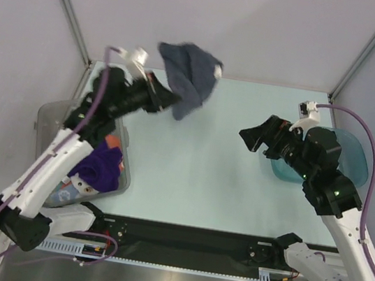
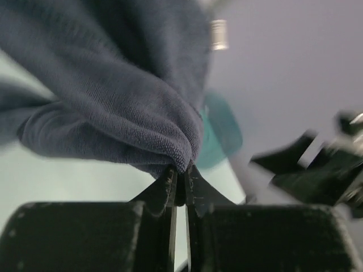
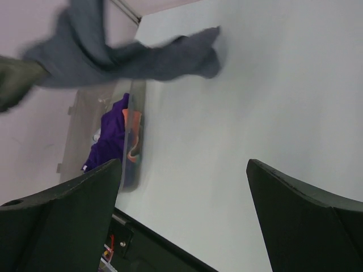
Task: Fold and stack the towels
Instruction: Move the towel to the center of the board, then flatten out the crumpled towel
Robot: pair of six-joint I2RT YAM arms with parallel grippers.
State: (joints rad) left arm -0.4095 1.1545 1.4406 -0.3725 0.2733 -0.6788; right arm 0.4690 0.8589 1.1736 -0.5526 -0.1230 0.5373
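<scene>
My left gripper [image 1: 171,98] is shut on a dark navy-grey towel [image 1: 191,76] and holds it up in the air above the far left of the table. In the left wrist view the towel [image 2: 108,85] bunches right at the closed fingertips [image 2: 180,175]. The right wrist view shows it hanging too [image 3: 130,56]. A purple towel [image 1: 99,166] lies in the clear plastic bin [image 1: 53,117] at the left, with an orange-brown one [image 3: 133,136] and a light blue one [image 1: 65,193] beside it. My right gripper [image 1: 258,140] is open and empty above the table's right half.
A teal translucent tray [image 1: 351,154] sits at the right, partly under the right arm. Grey walls enclose the pale table [image 1: 203,178] at the back and sides. The black rail of the arm bases runs along the near edge.
</scene>
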